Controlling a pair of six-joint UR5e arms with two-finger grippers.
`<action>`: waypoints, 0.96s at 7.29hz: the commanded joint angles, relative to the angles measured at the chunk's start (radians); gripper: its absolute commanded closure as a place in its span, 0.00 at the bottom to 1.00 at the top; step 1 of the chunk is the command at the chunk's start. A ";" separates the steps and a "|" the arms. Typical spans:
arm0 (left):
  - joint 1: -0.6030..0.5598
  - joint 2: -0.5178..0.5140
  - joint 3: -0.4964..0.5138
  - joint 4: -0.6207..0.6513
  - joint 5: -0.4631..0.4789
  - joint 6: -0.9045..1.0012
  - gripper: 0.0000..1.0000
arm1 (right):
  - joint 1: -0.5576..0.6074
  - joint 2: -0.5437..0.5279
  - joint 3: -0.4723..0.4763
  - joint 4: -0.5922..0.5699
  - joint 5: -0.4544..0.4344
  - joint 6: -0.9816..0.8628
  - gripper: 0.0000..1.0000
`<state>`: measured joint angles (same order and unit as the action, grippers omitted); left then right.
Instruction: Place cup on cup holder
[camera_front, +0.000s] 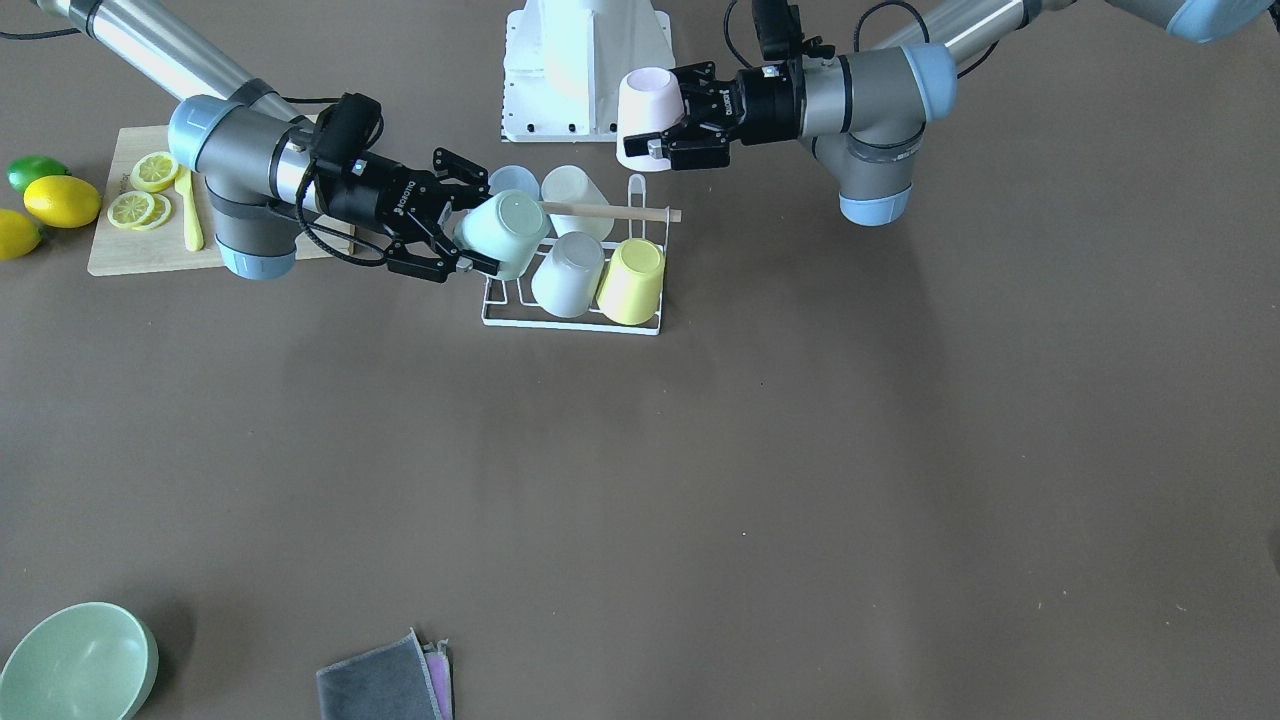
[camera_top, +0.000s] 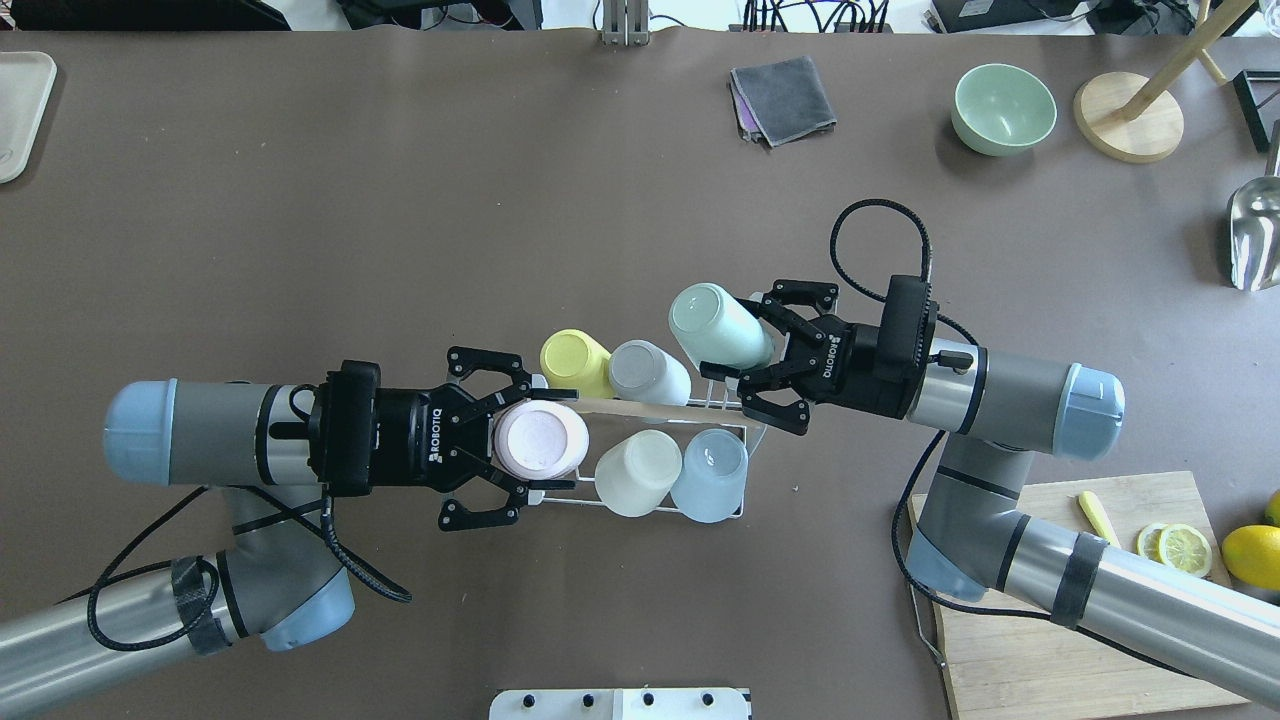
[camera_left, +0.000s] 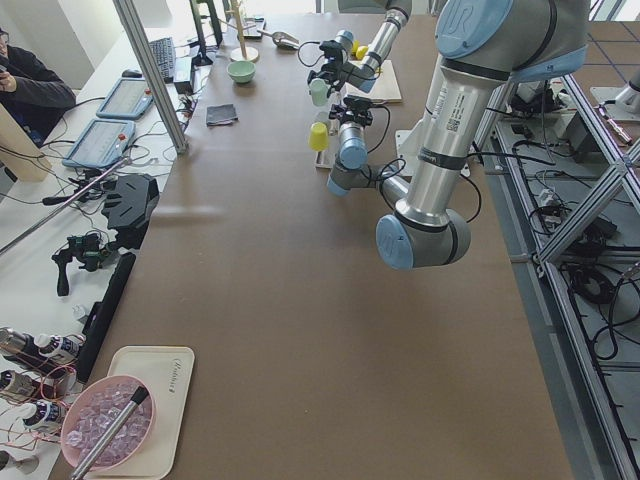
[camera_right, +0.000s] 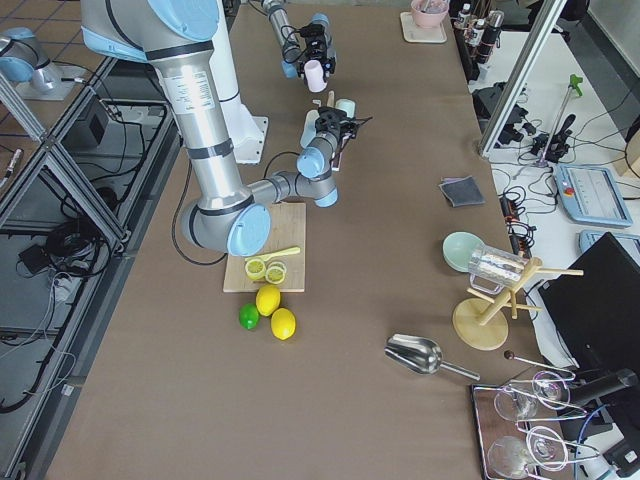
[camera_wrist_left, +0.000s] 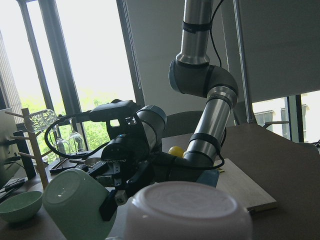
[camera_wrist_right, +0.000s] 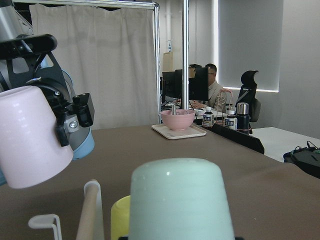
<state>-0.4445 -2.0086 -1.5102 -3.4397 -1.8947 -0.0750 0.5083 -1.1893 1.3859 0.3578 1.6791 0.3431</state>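
Note:
The white wire cup holder with a wooden dowel handle stands mid-table. On it sit a yellow cup, a grey cup, a cream cup and a light blue cup. My left gripper is shut on a pink cup, held upside down above the holder's near left corner. My right gripper is shut on a mint green cup, tilted over the holder's far right corner.
A wooden cutting board with lemon slices, lemons and a lime lies beside my right arm. A green bowl, a folded grey cloth, a wooden stand and a metal scoop sit along the far edge.

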 joint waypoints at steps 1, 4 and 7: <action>0.030 -0.009 0.021 0.002 0.002 0.007 0.52 | 0.002 -0.003 -0.002 0.006 0.001 0.002 0.86; 0.052 -0.009 0.047 0.002 0.015 0.052 0.52 | -0.007 -0.021 -0.002 0.012 0.004 0.002 0.81; 0.052 -0.015 0.065 -0.007 0.061 0.101 0.52 | -0.004 -0.021 -0.002 0.013 0.005 0.008 0.64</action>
<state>-0.3929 -2.0222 -1.4524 -3.4436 -1.8514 0.0122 0.5041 -1.2101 1.3838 0.3706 1.6837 0.3482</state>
